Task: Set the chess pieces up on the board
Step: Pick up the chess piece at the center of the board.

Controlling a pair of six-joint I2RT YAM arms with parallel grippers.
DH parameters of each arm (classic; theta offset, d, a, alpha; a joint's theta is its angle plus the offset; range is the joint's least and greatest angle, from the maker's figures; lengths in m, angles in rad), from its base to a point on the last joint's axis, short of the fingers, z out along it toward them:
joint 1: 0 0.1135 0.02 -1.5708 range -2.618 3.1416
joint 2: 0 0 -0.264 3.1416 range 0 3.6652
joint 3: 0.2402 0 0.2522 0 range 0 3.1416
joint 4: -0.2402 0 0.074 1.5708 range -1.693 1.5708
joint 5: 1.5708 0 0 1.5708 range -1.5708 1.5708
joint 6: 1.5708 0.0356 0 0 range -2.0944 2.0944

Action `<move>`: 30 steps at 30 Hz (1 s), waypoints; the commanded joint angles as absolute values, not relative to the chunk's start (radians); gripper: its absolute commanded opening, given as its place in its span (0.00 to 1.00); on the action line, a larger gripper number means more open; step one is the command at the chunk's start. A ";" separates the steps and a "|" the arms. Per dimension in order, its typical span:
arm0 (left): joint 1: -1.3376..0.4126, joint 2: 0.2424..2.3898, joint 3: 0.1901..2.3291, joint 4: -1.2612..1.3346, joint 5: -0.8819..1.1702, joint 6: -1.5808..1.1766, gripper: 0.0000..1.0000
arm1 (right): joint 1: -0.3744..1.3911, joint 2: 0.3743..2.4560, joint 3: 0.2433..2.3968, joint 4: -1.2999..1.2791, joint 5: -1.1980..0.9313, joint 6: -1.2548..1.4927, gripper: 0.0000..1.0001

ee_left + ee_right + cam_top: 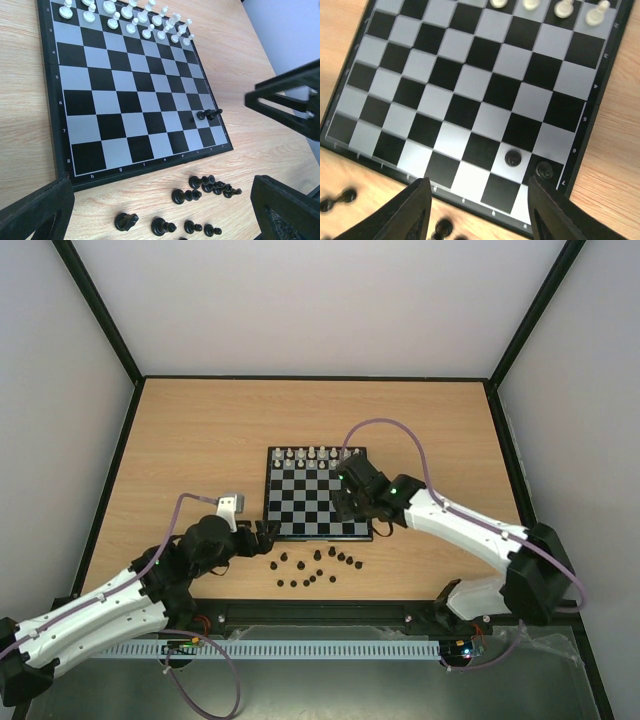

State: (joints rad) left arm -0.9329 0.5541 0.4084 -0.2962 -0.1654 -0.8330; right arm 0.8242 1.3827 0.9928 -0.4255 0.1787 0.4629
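Hovering over the board's near right corner, the right end effector is gaping empty above two placed chess pieces; the loose pieces are lying on the worktop just off the near edge; the left end effector is hanging wide, empty, beside them.

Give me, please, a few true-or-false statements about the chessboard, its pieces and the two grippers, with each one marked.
1. Two dark pieces stand on the board. True.
2. The white pieces lie scattered on the table. False: they stand in rows along the board's far edge.
3. Most dark pieces sit on the table in front of the board. True.
4. The left gripper holds a dark piece. False: its jaws are wide open and empty.
5. The right gripper hangs over bare table left of the board. False: it hangs over the board's near right part, jaws apart, holding nothing.
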 commanded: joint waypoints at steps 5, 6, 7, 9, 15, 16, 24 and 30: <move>-0.937 0.611 0.419 -0.253 -0.184 -0.843 1.00 | 0.878 1.159 0.893 -0.500 0.125 0.493 0.80; -0.937 0.605 0.408 -0.241 -0.181 -0.846 1.00 | 0.880 1.141 0.891 -0.505 0.116 0.496 0.94; -0.938 0.597 0.398 -0.228 -0.178 -0.850 0.99 | 0.882 1.127 0.891 -0.508 0.104 0.497 1.00; -0.937 0.586 0.380 -0.208 -0.176 -0.855 0.99 | 0.888 1.106 0.889 -0.519 0.092 0.498 0.99; -0.937 0.627 0.385 -0.188 -0.176 -0.850 0.99 | 0.956 1.069 0.848 -0.527 0.085 0.525 0.99; -0.937 0.637 0.386 -0.184 -0.174 -0.848 0.99 | 0.973 1.067 0.842 -0.527 0.093 0.538 0.99; -0.937 0.683 0.393 -0.151 -0.164 -0.839 0.99 | 1.179 1.103 0.814 -0.533 0.182 0.665 0.99; -0.938 0.632 0.390 -0.185 -0.172 -0.838 1.00 | 1.322 1.189 0.787 -0.536 0.266 0.790 0.99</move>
State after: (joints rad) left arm -0.9329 0.6727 0.3870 -0.1795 -0.1635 -0.8455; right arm 1.2552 1.1351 0.8112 -0.4900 0.1864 0.6804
